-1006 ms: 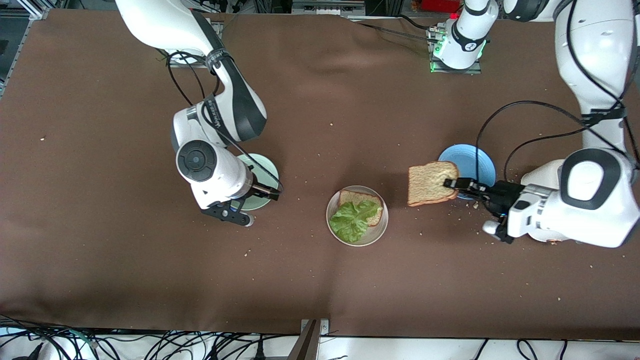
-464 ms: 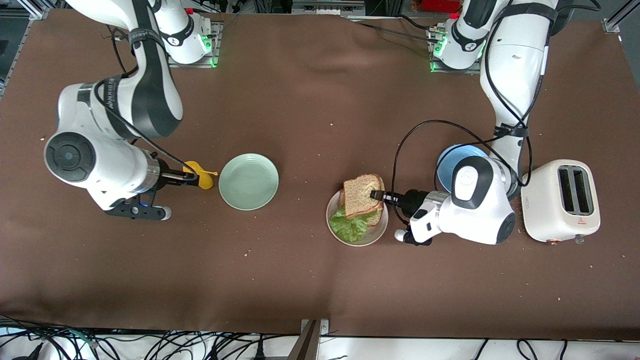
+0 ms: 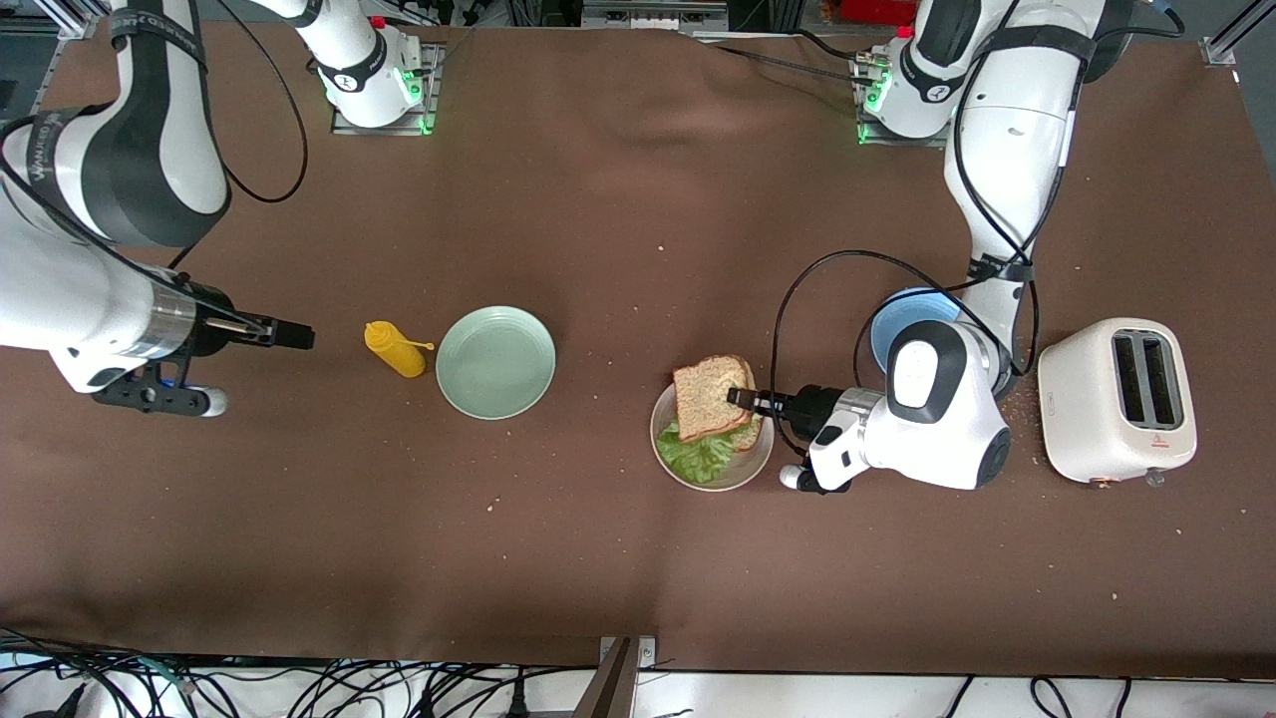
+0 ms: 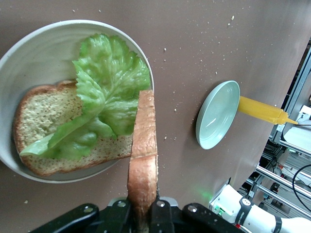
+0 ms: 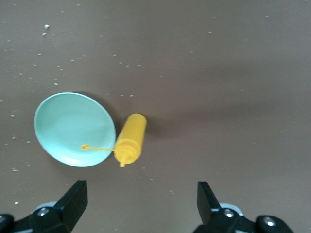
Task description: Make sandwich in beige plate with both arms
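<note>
The right gripper (image 3: 299, 337) hangs over the brown surface (image 3: 618, 558) at the right arm's end, its fingers (image 5: 73, 201) spread wide and grasping nothing. Just beside it toward the middle stands a yellow squeeze bottle (image 3: 394, 349) upright, next to an empty mint-green plate (image 3: 495, 361).

At the middle sits the beige plate (image 3: 670, 461), round, pale and faintly ridged. In it lies a square slice of brown wholegrain bread (image 4: 41, 128) with a darker crust, and a ruffled green lettuce leaf (image 4: 104, 104) draped across that slice and spilling toward the plate's rim nearest the front camera. Over the plate the left gripper (image 3: 743, 399) is clenched on the crust edge of a second bread slice (image 3: 710, 397), held tilted above the lettuce; whether it touches the leaf cannot be told. The left wrist view shows this slice edge-on between the fingers (image 4: 163, 213).

Toward the left arm's end a blue plate (image 3: 902, 321) shows partly under that arm, and a cream two-slot toaster (image 3: 1116, 399) stands nearest that end.
</note>
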